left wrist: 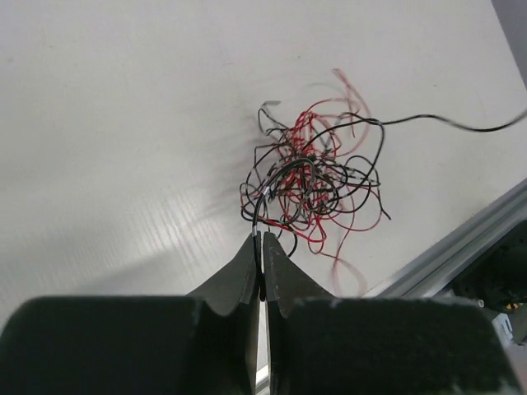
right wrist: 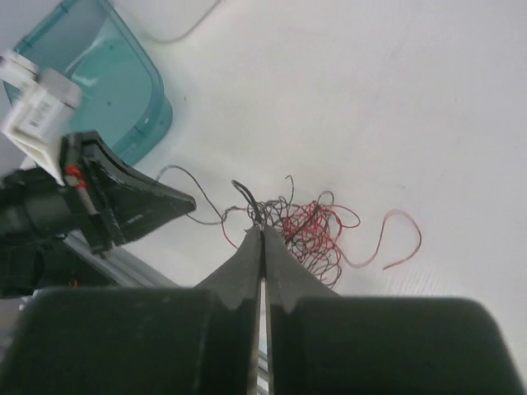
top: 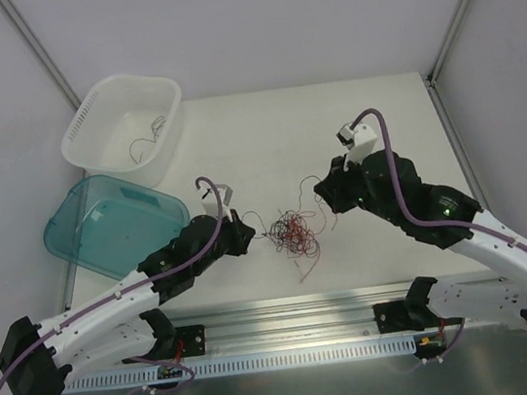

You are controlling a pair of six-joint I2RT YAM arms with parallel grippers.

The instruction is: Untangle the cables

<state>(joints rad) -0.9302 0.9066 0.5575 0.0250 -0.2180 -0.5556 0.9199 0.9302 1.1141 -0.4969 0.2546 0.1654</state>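
The cables (top: 293, 233) lie as a small knotted ball of hair-thin red and black wires near the table's front middle. The left wrist view shows this ball (left wrist: 313, 177) just beyond my left gripper (left wrist: 262, 239), whose jaws are shut on a black strand at its near edge. My left gripper (top: 249, 231) sits at the ball's left side. My right gripper (top: 325, 194) is at the ball's upper right. Its jaws (right wrist: 263, 230) are shut on a dark looped strand rising from the tangle (right wrist: 317, 230). One red strand trails loose (right wrist: 399, 239).
A white perforated basket (top: 85, 114) stands at the back left with a few thin wires (top: 147, 135) inside. A teal translucent container (top: 101, 230) lies in front of it, next to the left arm. An aluminium rail (top: 289, 312) runs along the near table edge.
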